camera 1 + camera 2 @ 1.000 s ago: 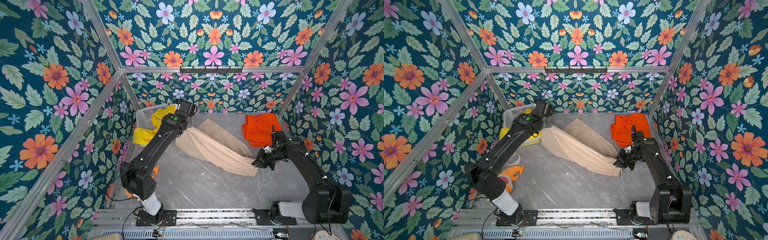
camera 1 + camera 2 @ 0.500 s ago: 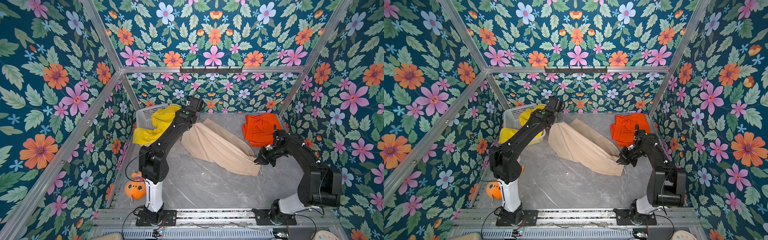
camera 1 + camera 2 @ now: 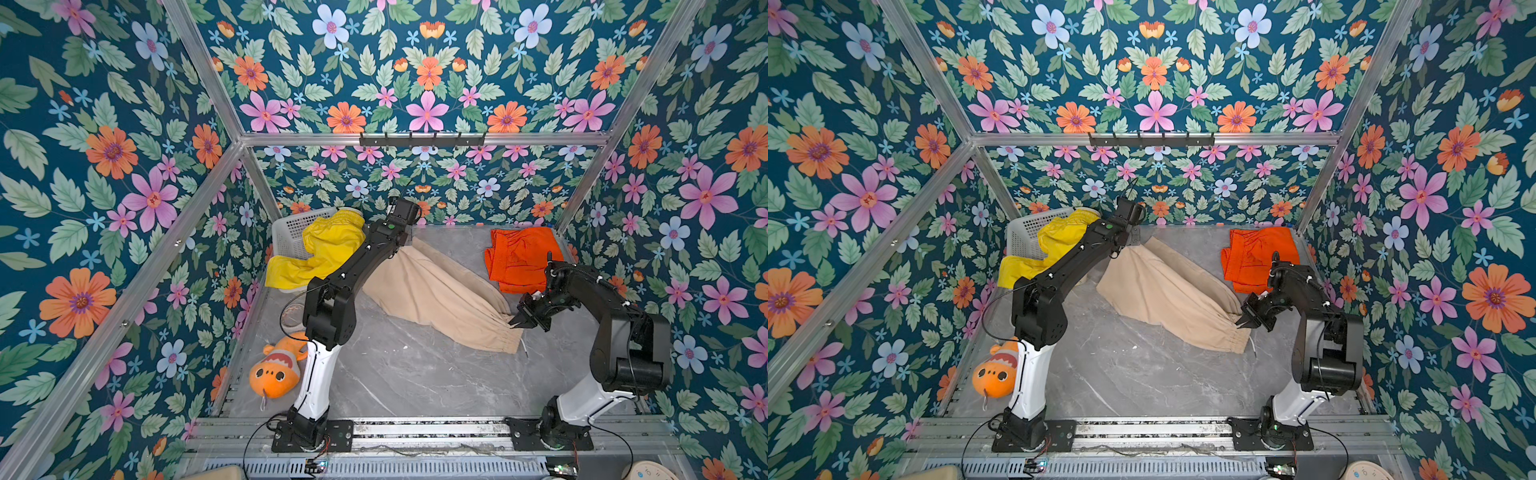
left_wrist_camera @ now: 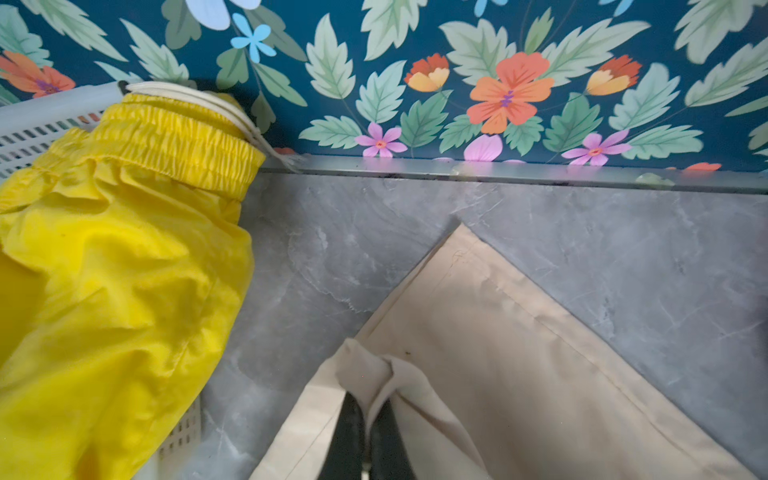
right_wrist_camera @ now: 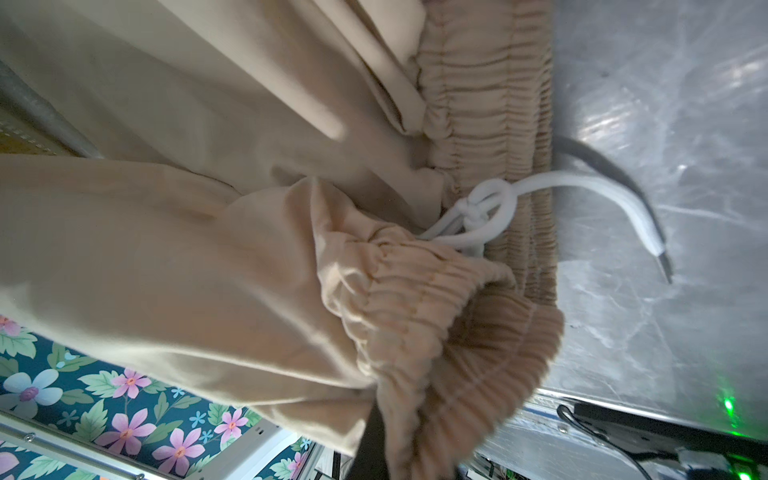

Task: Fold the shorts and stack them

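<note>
Beige shorts [image 3: 436, 295] lie stretched across the table [image 3: 395, 382] — left gripper [image 4: 368, 409] clenched on a far leg hem, right gripper [image 3: 519, 322] pinching the near-right waistband — apparently mid-fold, which next likely calls for carrying hem towards waistband.

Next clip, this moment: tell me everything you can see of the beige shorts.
The beige shorts are plain matte cloth with a gathered elastic waistband and a knotted white drawstring, one end trailing on the grey table. They lie stretched diagonally across the table's middle, softly creased, leg end toward the back wall, waistband toward the front right. The left tool is shut on a pinch of cloth at the leg end; the right tool is shut on the waistband.
</note>
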Tool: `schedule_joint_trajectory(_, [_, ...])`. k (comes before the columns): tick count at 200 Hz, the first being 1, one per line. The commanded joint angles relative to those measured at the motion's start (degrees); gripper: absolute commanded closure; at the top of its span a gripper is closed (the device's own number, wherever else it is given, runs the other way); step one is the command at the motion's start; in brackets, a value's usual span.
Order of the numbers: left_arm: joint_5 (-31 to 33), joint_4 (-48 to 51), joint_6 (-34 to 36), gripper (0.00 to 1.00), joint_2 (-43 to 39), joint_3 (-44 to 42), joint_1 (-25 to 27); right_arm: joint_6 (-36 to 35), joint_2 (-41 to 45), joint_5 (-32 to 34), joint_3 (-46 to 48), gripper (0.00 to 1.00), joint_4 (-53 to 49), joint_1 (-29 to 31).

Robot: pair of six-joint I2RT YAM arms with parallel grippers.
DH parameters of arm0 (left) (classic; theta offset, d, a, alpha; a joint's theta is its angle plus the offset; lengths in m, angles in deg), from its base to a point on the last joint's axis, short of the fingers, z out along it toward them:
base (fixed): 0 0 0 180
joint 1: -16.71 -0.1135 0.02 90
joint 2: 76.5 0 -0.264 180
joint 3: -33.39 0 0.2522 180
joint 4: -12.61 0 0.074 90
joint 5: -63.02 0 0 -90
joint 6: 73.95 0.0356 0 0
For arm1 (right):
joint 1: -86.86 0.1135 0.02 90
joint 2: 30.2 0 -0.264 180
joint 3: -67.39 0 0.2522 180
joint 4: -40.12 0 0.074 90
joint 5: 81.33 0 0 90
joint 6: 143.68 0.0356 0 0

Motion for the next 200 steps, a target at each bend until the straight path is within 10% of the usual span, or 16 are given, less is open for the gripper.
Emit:
schedule_joint_trajectory(1, [-0.14, -2.78, 0.06, 1.0, 1.93, 1.7, 0.13, -0.02, -0.05, 0.41, -0.1, 0.9, 0.52, -1.01])
schedule_joint_trajectory(53, [-1.05, -7.73, -0.08, 0.99, 7.24, 4.15, 0.18, 2.69, -0.04, -1.63, -0.92, 0.73, 7.17, -4.32])
schedule_joint_trajectory(95, [-3.03, -10.97, -0.43, 0.54, 10.05, 7.48, -0.15, 4.96, 4.82, 2.18, -4.19, 0.5, 8.79, -6.5])
schedule_joint_trajectory(132, [-3.34, -11.84, 1.18, 0.4, 5.75, 7.41, -0.44, 2.99, 12.02, 10.52, -7.32, 0.45, 5.58, -6.49])
schedule_joint_trajectory(200, [-18.57, -19.86, 2.92, 0.41, -15.02, -20.79, -0.35, 4.8, 21.03, 9.18, 4.05, 0.46, 16.28, 4.26])
